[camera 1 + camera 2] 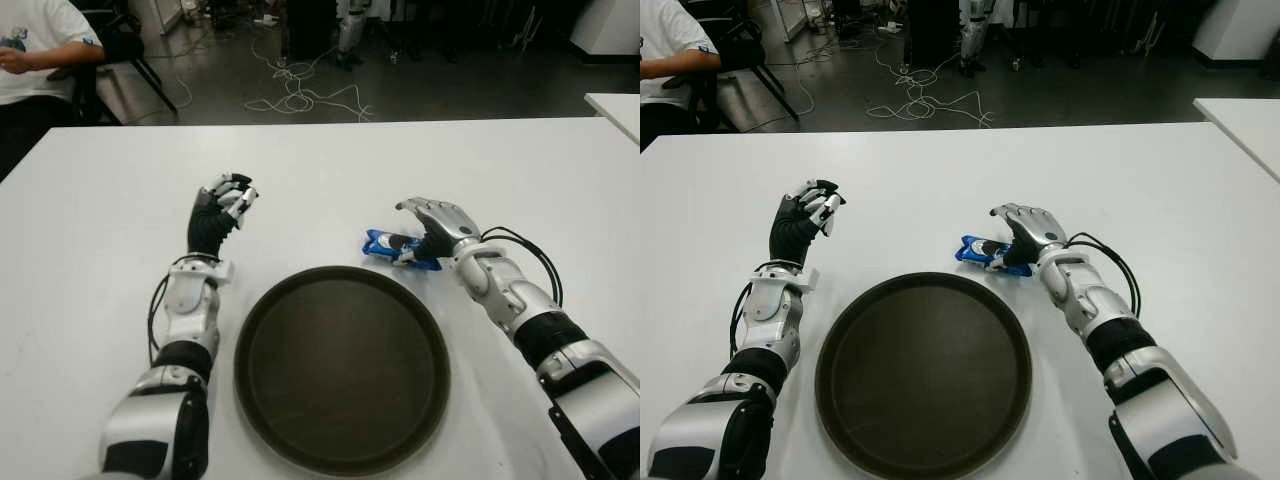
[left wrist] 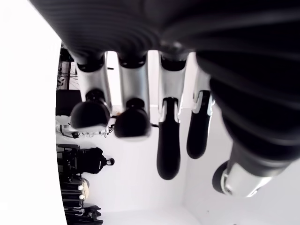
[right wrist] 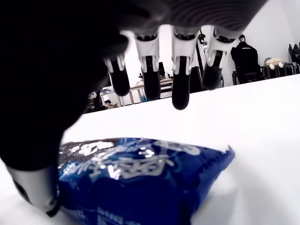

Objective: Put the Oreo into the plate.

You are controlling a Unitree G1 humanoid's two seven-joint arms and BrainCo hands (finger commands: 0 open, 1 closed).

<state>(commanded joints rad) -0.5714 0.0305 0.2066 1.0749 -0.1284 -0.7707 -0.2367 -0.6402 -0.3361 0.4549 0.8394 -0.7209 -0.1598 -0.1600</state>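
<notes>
A blue Oreo pack (image 1: 390, 247) lies flat on the white table (image 1: 100, 220), just beyond the far right rim of the round dark plate (image 1: 340, 380). My right hand (image 1: 414, 228) hovers over the pack's right end. In the right wrist view its fingers (image 3: 181, 89) are stretched out above the Oreo pack (image 3: 140, 173) and its thumb is down beside the wrapper, not closed on it. My left hand (image 1: 230, 196) stands upright to the left of the plate, fingers loosely bent and holding nothing. The plate has nothing in it.
A person in a white shirt (image 1: 40, 45) sits at the far left corner beside a black chair. Cables (image 1: 300, 95) lie on the floor beyond the table's far edge. A second white table (image 1: 615, 105) shows at the right.
</notes>
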